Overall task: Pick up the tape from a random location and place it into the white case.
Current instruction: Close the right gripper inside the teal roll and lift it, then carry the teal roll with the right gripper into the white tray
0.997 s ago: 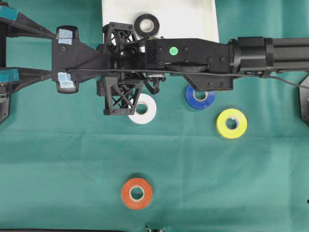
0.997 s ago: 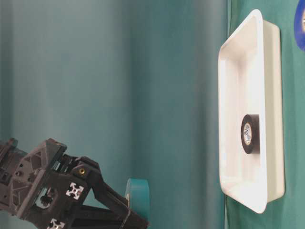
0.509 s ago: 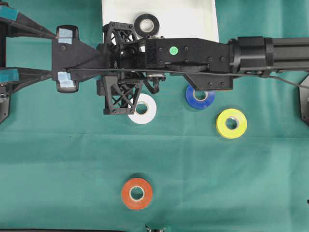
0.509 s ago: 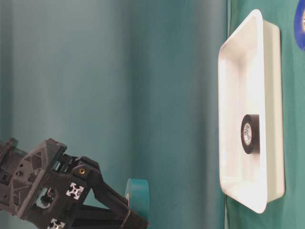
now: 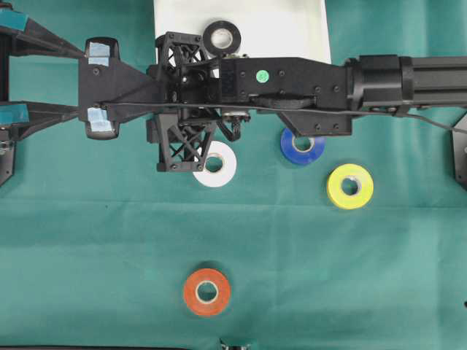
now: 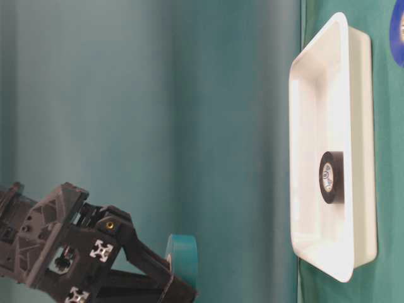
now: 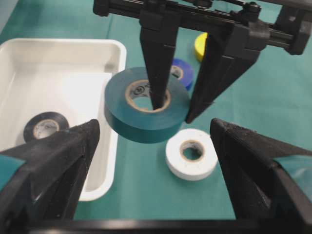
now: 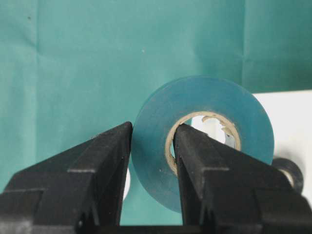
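The right gripper [image 7: 178, 105] pinches the teal tape [image 7: 146, 105] through its core, one finger inside the hole, one outside, mid-frame above the desk [image 5: 109, 240] beside the white case [image 7: 105, 53]. The left gripper [image 7: 151, 170] is spread wide, empty. A black roll [image 5: 222, 38] lies in the case.

A green cloth covers the worktop [image 5: 109, 240]. At its far edge sits the white case [image 5: 292, 29], with a black tape roll [image 5: 222, 38] lying inside. Directly on the cloth lie a white roll [image 5: 217, 165], a blue roll [image 5: 303, 147], a yellow roll [image 5: 350, 186] to the right, and an orange roll [image 5: 206, 292] nearest.
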`<action>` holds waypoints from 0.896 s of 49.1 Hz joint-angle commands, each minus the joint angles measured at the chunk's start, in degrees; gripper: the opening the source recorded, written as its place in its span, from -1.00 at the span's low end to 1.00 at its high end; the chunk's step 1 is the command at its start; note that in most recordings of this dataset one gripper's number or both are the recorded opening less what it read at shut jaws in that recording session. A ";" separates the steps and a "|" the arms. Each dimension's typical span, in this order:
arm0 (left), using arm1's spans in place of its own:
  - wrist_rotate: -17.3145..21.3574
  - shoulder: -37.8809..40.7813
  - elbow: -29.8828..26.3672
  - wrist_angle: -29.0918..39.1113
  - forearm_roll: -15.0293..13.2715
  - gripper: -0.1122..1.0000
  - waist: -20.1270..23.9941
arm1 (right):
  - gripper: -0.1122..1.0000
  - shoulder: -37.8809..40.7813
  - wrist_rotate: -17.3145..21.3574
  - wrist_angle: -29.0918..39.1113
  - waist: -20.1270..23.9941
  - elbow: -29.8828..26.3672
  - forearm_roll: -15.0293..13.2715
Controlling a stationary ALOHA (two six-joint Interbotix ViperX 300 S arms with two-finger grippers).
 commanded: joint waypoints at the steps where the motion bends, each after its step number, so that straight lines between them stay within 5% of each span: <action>1: -0.09 0.18 -0.70 -0.35 -0.09 1.00 0.18 | -0.26 -3.25 -0.09 0.35 -1.58 -1.41 -0.53; 44: 0.00 0.18 -0.79 -0.26 -0.09 1.00 0.97 | -0.26 -5.71 -0.70 -0.44 -18.54 1.85 -0.53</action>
